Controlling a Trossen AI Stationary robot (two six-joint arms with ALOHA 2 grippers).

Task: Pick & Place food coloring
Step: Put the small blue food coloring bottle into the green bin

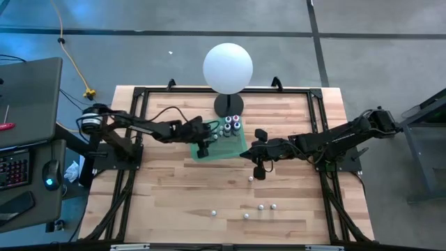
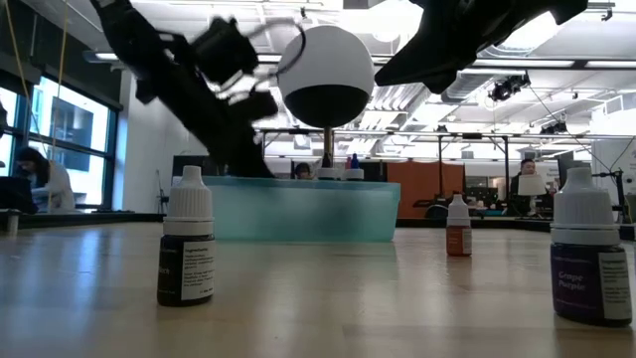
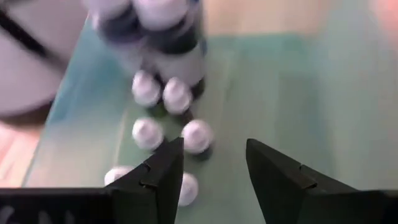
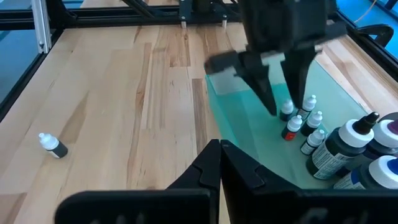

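Green tray (image 1: 224, 150): food coloring (image 4: 297, 121) upright.

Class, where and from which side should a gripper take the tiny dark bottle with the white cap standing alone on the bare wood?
The tiny dark bottle stands upright, clear all round. Probably come straight down, fingers across its dark body; the white cap end is narrower.

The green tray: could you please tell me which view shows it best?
The high view: the green tray lies whole by the lamp base. The low view shows only its side wall; the wrist views show just parts.
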